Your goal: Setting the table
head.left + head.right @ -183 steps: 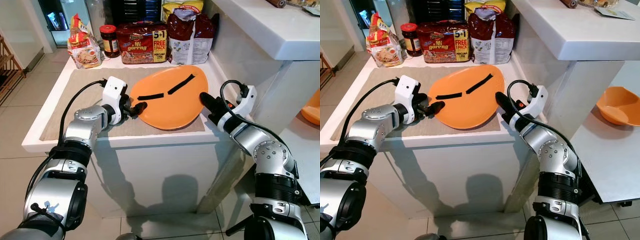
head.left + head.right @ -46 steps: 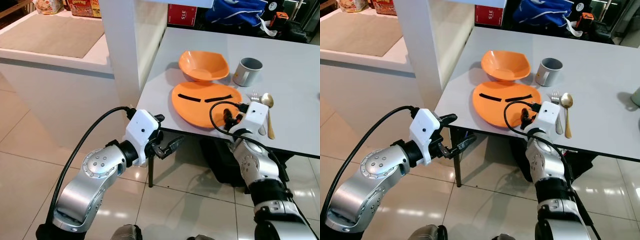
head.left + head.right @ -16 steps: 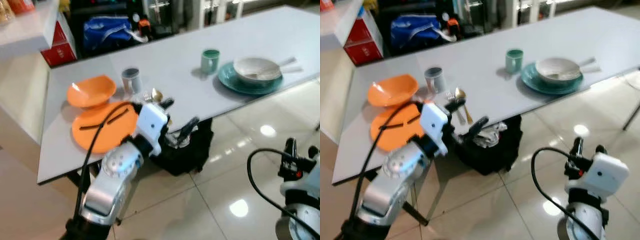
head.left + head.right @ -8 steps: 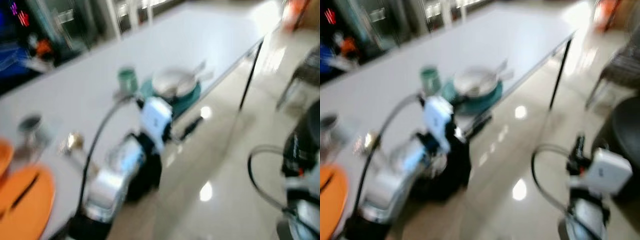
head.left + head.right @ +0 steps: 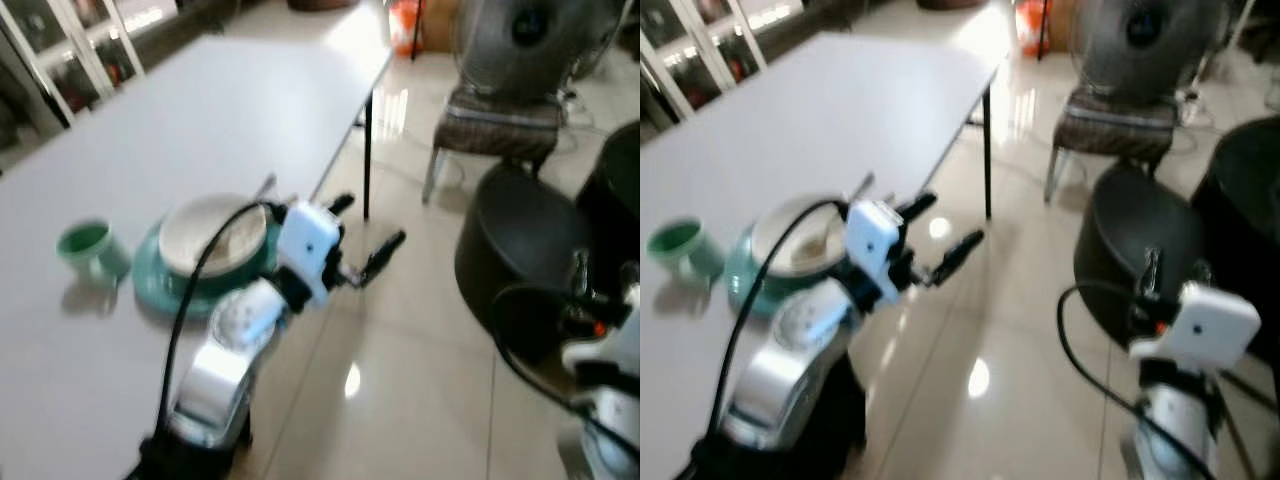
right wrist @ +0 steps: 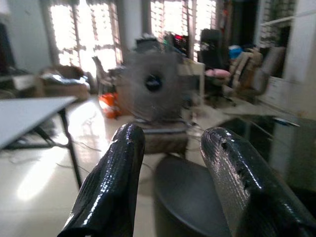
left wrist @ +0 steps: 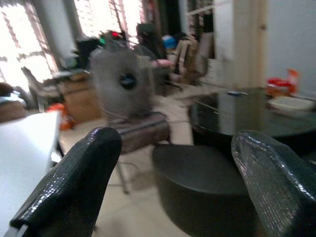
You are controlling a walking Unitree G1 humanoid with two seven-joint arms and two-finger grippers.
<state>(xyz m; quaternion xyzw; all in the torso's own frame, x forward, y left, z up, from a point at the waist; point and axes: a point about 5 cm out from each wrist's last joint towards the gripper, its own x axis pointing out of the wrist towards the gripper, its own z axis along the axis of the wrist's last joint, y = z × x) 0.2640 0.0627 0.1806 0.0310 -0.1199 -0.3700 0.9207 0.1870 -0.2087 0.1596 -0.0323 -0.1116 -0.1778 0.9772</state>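
Note:
A long white table [image 5: 200, 110] runs along my left. On it a white bowl [image 5: 205, 235] sits on a teal plate [image 5: 150, 290], with a utensil handle sticking out of the bowl. A green cup [image 5: 85, 248] stands beside the plate. My left gripper [image 5: 372, 220] is held out past the table's edge over the floor, open and empty; its wrist view shows the fingers [image 7: 79, 182] spread wide. My right gripper [image 6: 173, 133] is low at my right, open, with nothing between its fingers [image 6: 116, 182]. All frames are blurred.
A standing fan [image 5: 525, 30] and a padded chair [image 5: 500, 125] are ahead to the right. A low black round table [image 5: 530, 260] stands close to my right arm. Glossy floor tiles [image 5: 400, 380] lie between the white table and the black one.
The camera has swung right along the table: the orange plate, orange bowl and grey cup have left the view, and the teal setting is now at left. Both grippers stay open and empty.

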